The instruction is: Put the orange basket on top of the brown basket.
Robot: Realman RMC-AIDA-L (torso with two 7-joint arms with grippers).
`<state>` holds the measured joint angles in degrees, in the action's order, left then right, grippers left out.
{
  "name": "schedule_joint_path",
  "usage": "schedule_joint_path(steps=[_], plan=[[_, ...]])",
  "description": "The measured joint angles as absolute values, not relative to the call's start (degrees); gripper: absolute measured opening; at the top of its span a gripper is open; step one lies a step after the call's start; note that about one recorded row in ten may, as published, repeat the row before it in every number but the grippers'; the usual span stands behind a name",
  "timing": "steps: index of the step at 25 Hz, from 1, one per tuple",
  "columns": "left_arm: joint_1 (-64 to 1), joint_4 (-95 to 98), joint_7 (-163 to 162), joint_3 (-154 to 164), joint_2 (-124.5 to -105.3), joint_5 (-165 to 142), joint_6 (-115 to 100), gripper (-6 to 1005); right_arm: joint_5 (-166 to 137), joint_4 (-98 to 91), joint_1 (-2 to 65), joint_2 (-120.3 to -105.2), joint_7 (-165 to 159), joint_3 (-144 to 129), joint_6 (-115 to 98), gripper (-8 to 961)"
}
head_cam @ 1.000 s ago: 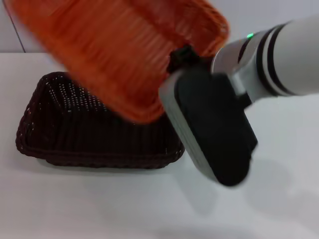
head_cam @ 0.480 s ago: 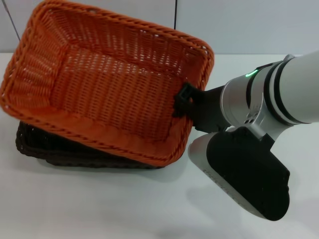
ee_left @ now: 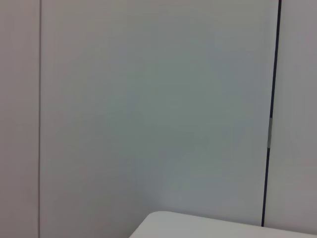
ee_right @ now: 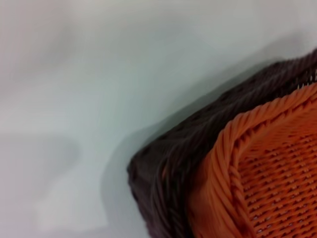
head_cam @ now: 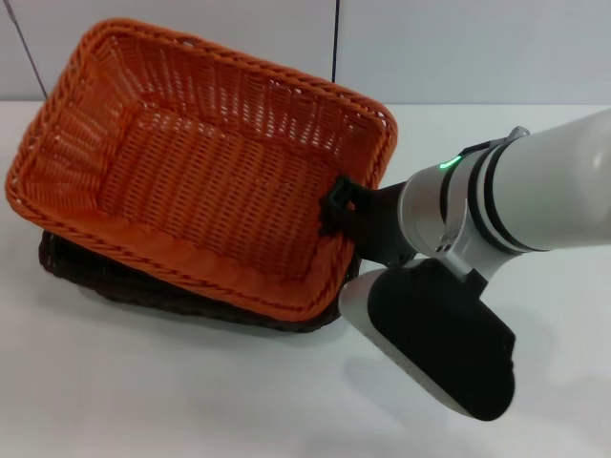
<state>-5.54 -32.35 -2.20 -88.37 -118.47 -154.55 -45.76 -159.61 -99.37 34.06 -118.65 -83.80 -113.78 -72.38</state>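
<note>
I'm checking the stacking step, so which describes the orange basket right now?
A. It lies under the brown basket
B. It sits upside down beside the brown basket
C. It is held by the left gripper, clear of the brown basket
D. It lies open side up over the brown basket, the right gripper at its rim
D: the orange basket faces open side up, covering most of the brown basket, with the right gripper at its rim.
</note>
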Motion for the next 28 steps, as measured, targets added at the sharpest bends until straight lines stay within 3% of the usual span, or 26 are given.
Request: schedule_joint_path(steps=[15, 26, 28], plan=[[-8.29, -30.04, -2.2, -88.62, -118.24, -154.51, -44.26, 800, -164.91, -105.67, 29.55, -118.34, -94.02, -117.48, -73.76, 236], [-10.1, -28.0, -1.7, -89.78, -117.94, -154.56, -44.21, 800, -167.42, -118.6, 17.29, -119.41, -100.19, -118.5, -74.73, 679], [-10.14, -27.87, -1.6, -90.23, -117.89, -154.66, -44.27, 800, -167.42, -118.55, 16.47, -119.42, -101.43, -118.11, -73.67, 684]])
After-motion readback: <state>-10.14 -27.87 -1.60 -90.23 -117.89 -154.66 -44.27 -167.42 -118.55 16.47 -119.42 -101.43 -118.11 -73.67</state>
